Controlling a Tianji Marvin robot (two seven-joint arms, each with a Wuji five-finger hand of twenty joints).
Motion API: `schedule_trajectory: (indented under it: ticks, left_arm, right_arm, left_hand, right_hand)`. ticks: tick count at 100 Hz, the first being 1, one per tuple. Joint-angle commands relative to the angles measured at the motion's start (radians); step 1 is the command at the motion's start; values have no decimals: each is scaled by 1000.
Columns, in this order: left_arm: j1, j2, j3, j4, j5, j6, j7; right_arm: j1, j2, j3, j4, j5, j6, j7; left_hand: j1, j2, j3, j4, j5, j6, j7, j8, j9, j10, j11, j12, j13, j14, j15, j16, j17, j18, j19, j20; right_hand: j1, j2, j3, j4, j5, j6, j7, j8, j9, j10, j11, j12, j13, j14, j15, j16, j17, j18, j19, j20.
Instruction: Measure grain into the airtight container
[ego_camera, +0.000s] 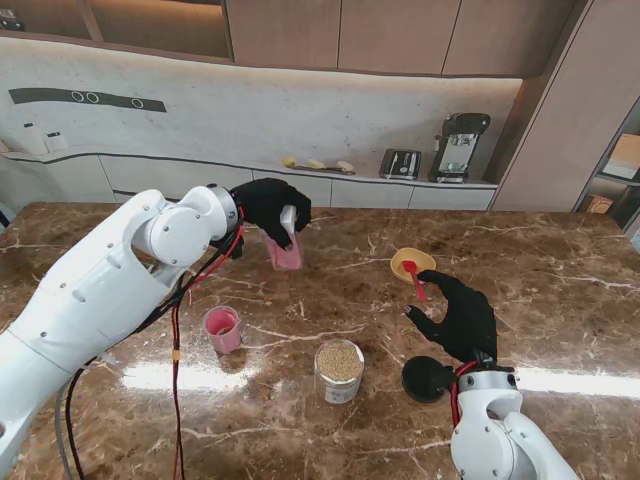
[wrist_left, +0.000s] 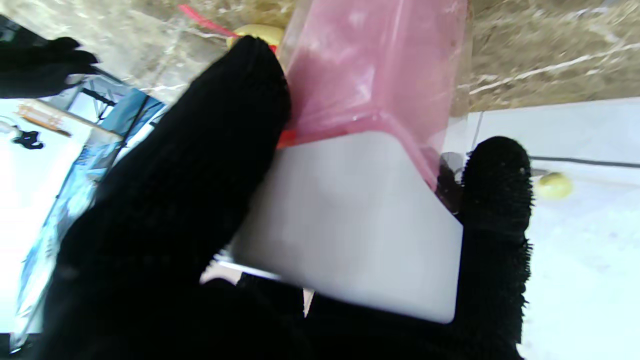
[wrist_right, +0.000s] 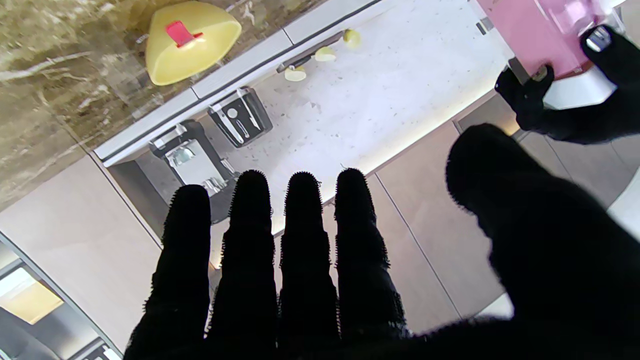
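A brown stone table (ego_camera: 560, 270) with white lines fills the room. Far past the right hand (ego_camera: 462, 315), on a white ledge (ego_camera: 180, 165) by the wall, sits a small black toaster (ego_camera: 400, 163). Just beside the toaster stands a tall black and silver coffee machine (ego_camera: 458, 147). A few pale yellow bits (ego_camera: 318, 164) lie on the ledge, just past the left hand (ego_camera: 272, 205). Wood cupboards (ego_camera: 390, 35) hang high over the ledge.
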Motion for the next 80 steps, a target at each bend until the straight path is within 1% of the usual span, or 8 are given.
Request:
schedule_trajectory:
  ticks: [1, 26, 29, 31, 33, 39, 53, 80]
  left_arm:
    - [12, 9, -17, -73, -10, 0, -7]
    - [98, 33, -78, -317, -49, 23, -88]
    - [108, 34, -82, -341, -52, 27, -94]
    - [113, 36, -84, -356, -52, 28, -98]
    - [119, 37, -86, -370, -50, 28, -100]
    - [138, 40, -91, -412, -44, 32, -108]
    - [182, 46, -95, -481, -54, 38, -119]
    - [235, 55, -80, -557, -59, 29, -136]
  right_arm:
    - [-8, 1, 2, -32, -4, -9, 13]
    - [-40, 11, 5, -131, 8, -36, 89]
    - [-46, 13, 4, -144, 20, -43, 108]
    - [-49, 14, 3, -152, 28, -47, 119]
    - [-52, 15, 2, -160, 35, -49, 130]
    - [-58, 18, -4, -182, 56, -56, 160]
    - [-57, 22, -33, -214, 88, -46, 199]
    - [-29, 28, -85, -241, 186, -29, 285]
  left_hand:
    - [218, 137, 300, 26, 115, 95, 106, 28, 114, -128, 96, 59, 81, -14, 30, 45, -9, -82, 62, 0]
    - [219, 138, 294, 27, 117, 95, 106, 25, 120, -124, 91, 62, 86, -10, 30, 48, -3, -83, 65, 13]
    - [219, 138, 294, 28, 119, 97, 102, 22, 121, -124, 89, 64, 87, -9, 29, 49, -3, -82, 63, 17]
    - [219, 139, 293, 28, 120, 96, 102, 21, 122, -124, 88, 65, 87, -10, 29, 49, -2, -83, 63, 18]
    - [218, 139, 292, 28, 120, 96, 102, 21, 123, -125, 88, 65, 89, -12, 29, 49, -1, -84, 63, 19]
    - [219, 139, 291, 28, 120, 96, 102, 20, 123, -125, 87, 66, 90, -11, 29, 49, 0, -86, 62, 21]
    - [219, 141, 289, 28, 120, 95, 102, 20, 125, -126, 83, 69, 91, -10, 28, 51, 3, -84, 61, 29]
    - [220, 144, 286, 29, 120, 94, 101, 18, 126, -125, 79, 76, 93, -11, 27, 54, 5, -88, 59, 42]
  right_hand:
    - [0, -34, -35, 5, -42, 13, -26, -9, -3, -4, 4, -14, 25, -6, 2, -17, 9, -38, 0, -23]
    - [21, -81, -140, -8, -158, 83, -123, -61, -96, 6, -32, -35, -1, -2, -37, -42, 7, -47, -11, -83]
    - [27, -72, -168, -9, -178, 94, -143, -71, -119, 9, -42, -41, -11, 4, -50, -50, 1, -45, -18, -94]
    - [42, -46, -228, -1, -189, 102, -152, -75, -132, 12, -46, -48, -17, 7, -57, -55, -3, -44, -22, -103]
    - [6, -26, -312, 16, -212, 114, -164, -77, -156, 18, -53, -55, -28, 12, -65, -61, -8, -41, -25, -112]
    - [-56, -38, -284, 47, -259, 137, -187, -80, -203, 27, -67, -65, -50, 20, -80, -69, -19, -38, -38, -121]
    - [-105, -34, -263, 38, -349, 184, -212, -71, -301, 49, -87, -79, -108, 57, -111, -90, -25, -13, -61, -133]
    - [-79, -26, -290, 11, -438, 200, -221, -18, -400, 66, -89, -95, -174, 130, -121, -124, 13, 60, -54, -150]
